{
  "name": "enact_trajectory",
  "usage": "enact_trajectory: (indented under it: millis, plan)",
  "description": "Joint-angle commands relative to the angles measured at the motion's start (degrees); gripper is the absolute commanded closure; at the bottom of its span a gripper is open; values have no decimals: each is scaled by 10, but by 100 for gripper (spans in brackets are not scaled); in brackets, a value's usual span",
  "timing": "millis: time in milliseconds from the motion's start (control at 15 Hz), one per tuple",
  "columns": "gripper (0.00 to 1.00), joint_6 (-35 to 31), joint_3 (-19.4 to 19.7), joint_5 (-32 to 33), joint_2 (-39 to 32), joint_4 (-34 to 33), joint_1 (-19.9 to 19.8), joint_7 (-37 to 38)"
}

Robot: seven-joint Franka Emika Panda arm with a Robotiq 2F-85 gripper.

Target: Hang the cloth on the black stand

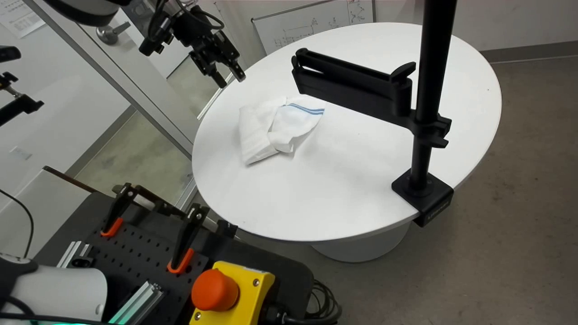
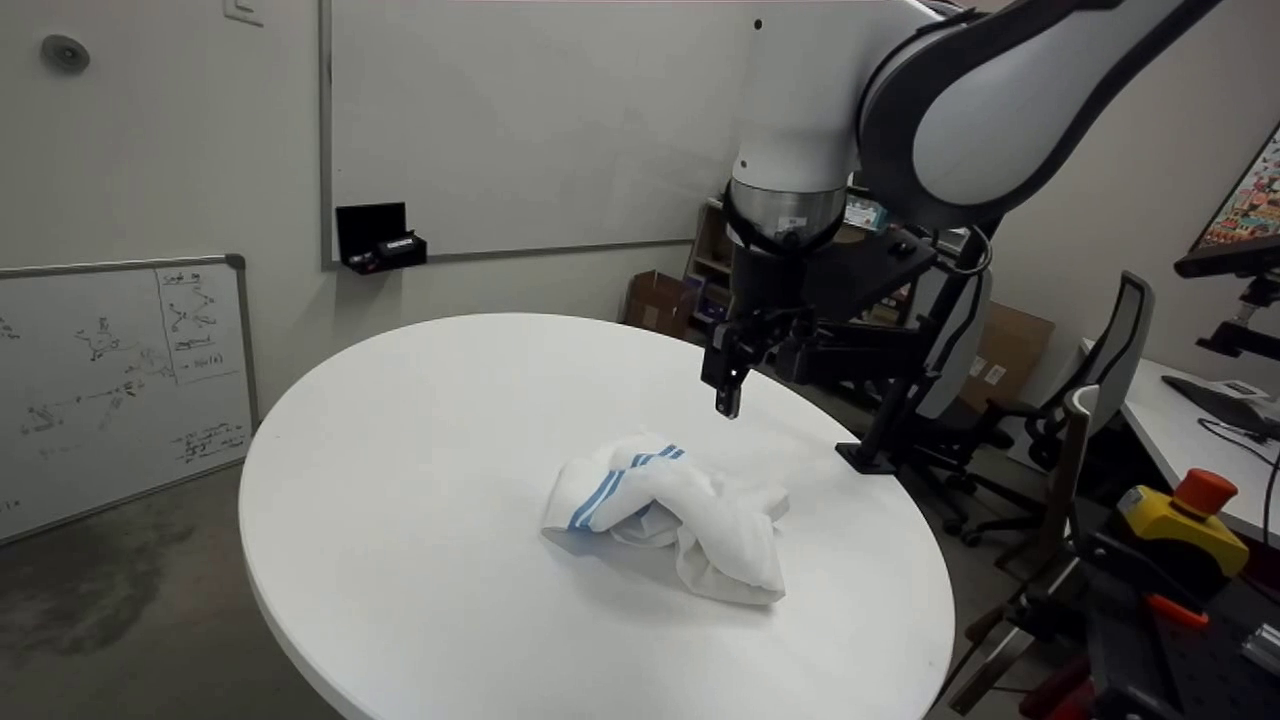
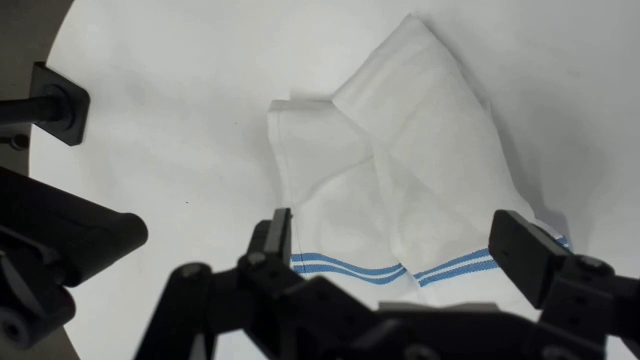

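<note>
Big and round here, the smooth white table [image 1: 352,189]. At its rim, the black stand [image 1: 420,122]: slim upright pole [image 1: 434,54], block-like base [image 1: 423,198], long boxy side arm [image 1: 352,85]. Now over to the white cloth [image 2: 680,500], soft and rumpled into raised folds on the table. Above it and apart, at a height hard to judge, the angular black Robotiq gripper [image 3: 392,225] with widely spread fingers [image 3: 525,255]. And smallest, paired blue stripes [image 3: 380,280] across the gap between those fingers in the wrist view!
</note>
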State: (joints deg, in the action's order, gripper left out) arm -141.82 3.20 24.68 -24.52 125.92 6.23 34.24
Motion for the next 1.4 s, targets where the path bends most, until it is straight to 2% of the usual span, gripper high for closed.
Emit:
enact_trajectory:
  millis: [0,200,400,733,867,1067,1333]
  plan:
    - [0,-2,19,-11,1,1,17,-8]
    - [0,-4,21,-10,-1,1,17,-7]
    - [0,-16,8,-44,-21,-6,2,-61]
    - [0,-61,16,-48,-56,-16,5,-111]
    - [0,-83,7,-66,-73,-24,-4,-146]
    - [0,-100,-28,-118,-102,-44,-36,-247]
    - [0,-77,-30,-137,-136,-87,-39,-308]
